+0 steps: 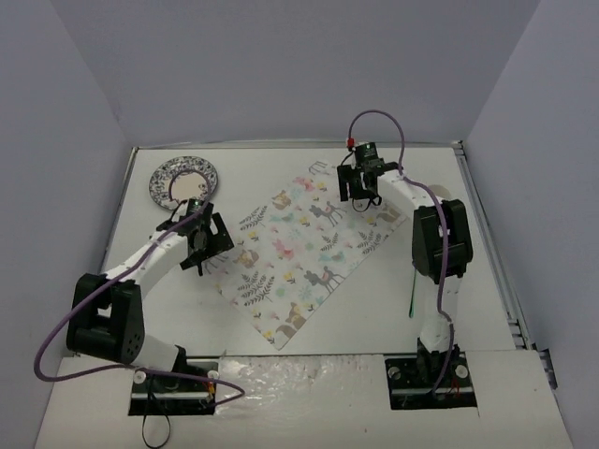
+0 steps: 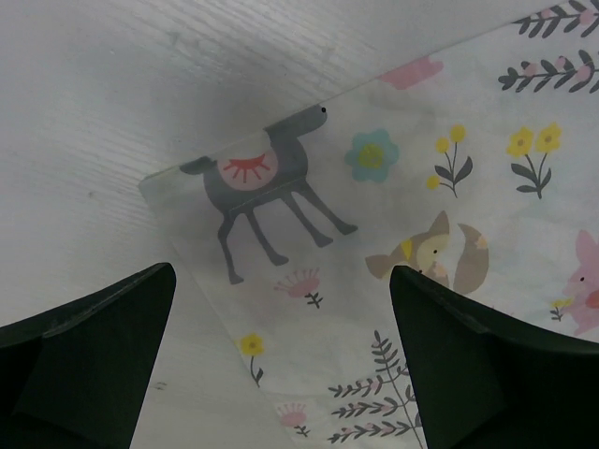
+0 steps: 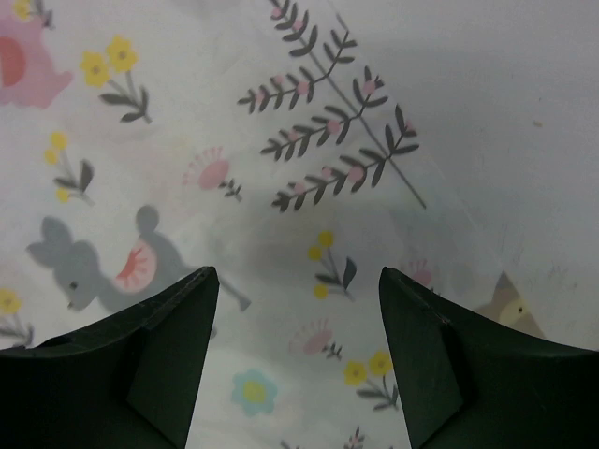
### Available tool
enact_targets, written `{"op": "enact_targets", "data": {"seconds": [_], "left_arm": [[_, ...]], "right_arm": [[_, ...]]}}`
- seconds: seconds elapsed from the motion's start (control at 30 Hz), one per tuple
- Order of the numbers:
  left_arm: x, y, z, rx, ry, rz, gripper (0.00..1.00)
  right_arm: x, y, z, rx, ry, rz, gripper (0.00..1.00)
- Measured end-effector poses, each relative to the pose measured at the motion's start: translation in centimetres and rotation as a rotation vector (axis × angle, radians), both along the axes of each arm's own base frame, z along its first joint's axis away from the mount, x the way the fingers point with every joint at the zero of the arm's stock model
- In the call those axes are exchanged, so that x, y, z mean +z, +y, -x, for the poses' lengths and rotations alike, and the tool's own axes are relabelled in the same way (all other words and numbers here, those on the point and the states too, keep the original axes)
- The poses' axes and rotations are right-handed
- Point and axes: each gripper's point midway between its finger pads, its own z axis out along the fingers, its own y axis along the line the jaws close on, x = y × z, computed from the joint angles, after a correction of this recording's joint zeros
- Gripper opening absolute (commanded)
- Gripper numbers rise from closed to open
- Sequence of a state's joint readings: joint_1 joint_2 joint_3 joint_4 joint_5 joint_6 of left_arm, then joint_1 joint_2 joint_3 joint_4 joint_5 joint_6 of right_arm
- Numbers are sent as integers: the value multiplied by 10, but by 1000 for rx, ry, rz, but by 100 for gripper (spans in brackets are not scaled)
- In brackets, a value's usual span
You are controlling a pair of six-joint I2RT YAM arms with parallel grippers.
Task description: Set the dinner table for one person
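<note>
Right in front of us, the arm bases (image 1: 178,385) sit at the near edge of the dinner table (image 1: 374,313), whose white top fills the scene. We see the left gripper (image 2: 281,276), jaws spread wide and empty, above the placemat's (image 1: 304,253) left corner. The right gripper (image 3: 298,273), partly open and empty, is above its far right corner. A patterned plate (image 1: 182,181) sits far left, clear of the mat.

white table (image 1: 487,281), pastel animal-print placemat (image 1: 304,257)
</note>
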State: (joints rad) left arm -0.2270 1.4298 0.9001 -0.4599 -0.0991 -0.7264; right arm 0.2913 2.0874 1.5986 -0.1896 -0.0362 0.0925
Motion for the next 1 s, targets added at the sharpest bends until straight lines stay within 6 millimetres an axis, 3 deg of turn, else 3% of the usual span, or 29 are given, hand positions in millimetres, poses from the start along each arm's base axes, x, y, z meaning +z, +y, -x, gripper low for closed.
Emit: {"op": "enact_targets", "data": {"seconds": [0.1, 0.2, 0.33, 0.73, 1.0], "left_arm": [[-13, -3, -6, 14, 17, 7, 97], [-24, -5, -11, 28, 28, 11, 97], [-39, -6, -15, 47, 48, 13, 97], [-40, -8, -46, 91, 31, 0, 97], [-36, -10, -48, 106, 31, 13, 97]], "right_arm": [[-30, -10, -20, -28, 34, 6, 66], [-41, -11, -38, -36, 23, 9, 66], [-39, -7, -55, -26, -9, 0, 66], [-43, -17, -90, -40, -67, -7, 66], [-39, -21, -98, -34, -78, -9, 67]]}}
